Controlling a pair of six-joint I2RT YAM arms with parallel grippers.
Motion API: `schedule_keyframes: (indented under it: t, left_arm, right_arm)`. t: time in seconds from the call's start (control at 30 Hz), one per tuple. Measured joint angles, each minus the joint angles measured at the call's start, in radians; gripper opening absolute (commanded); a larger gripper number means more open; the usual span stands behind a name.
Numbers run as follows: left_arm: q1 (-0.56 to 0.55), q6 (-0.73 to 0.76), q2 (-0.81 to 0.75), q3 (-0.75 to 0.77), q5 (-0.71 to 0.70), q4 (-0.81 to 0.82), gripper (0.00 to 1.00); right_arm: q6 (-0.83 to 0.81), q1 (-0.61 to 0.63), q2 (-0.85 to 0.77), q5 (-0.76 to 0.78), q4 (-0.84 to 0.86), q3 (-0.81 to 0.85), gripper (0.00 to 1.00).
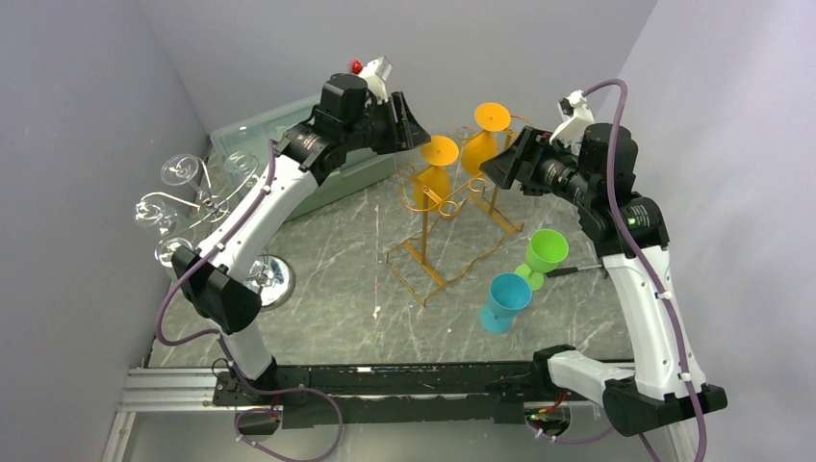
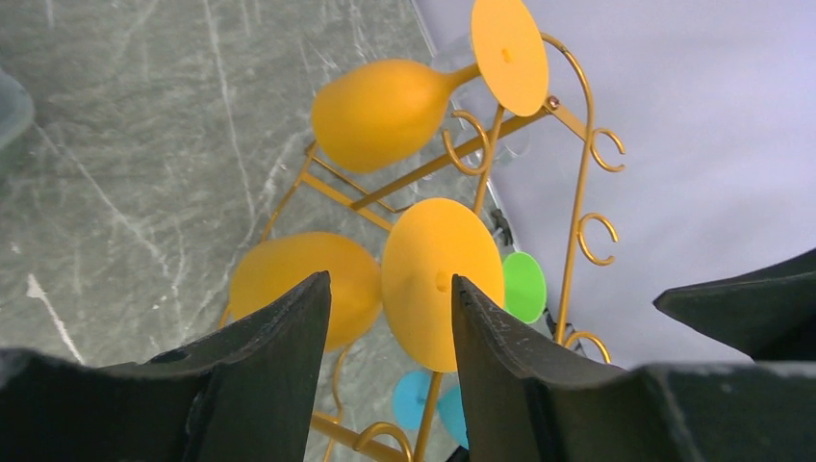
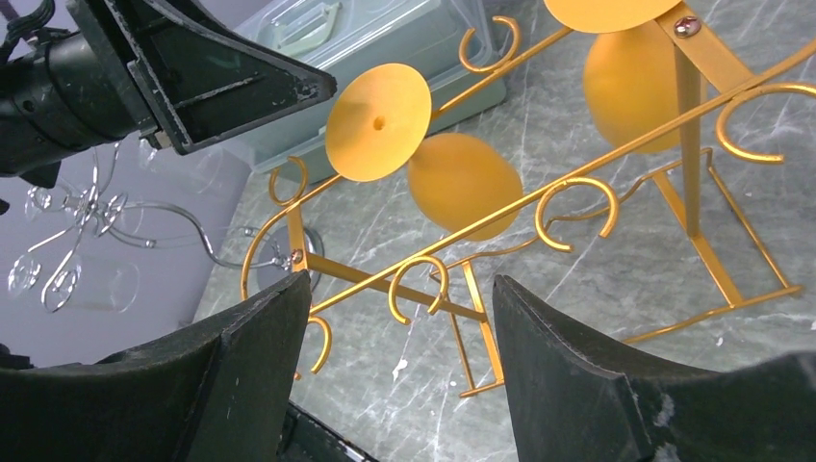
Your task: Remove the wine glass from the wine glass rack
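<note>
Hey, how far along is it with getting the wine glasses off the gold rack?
Partway, apparently: a green glass and a blue glass stand upright beside the rack. In hand: the left gripper is open, aimed at the foot of one orange glass; nothing is gripped. The right gripper is open too. Left: that glass and the second orange glass hang on the rack.
</note>
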Motion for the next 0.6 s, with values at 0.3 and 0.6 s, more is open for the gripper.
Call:
schedule_keyframes:
  t: [0.3,0.6]
  left_arm:
    - [0.003,-0.068,0.004,-0.043,0.066,0.058,0.49]
    - [0.012,-0.113,0.004,-0.094,0.098,0.101,0.43]
  right_arm:
    - [0.014,-0.006,-0.006,-0.028,0.026,-0.012,0.71]
    - [0.025,-0.011,-0.009,-0.046,0.05,-0.036,0.71]
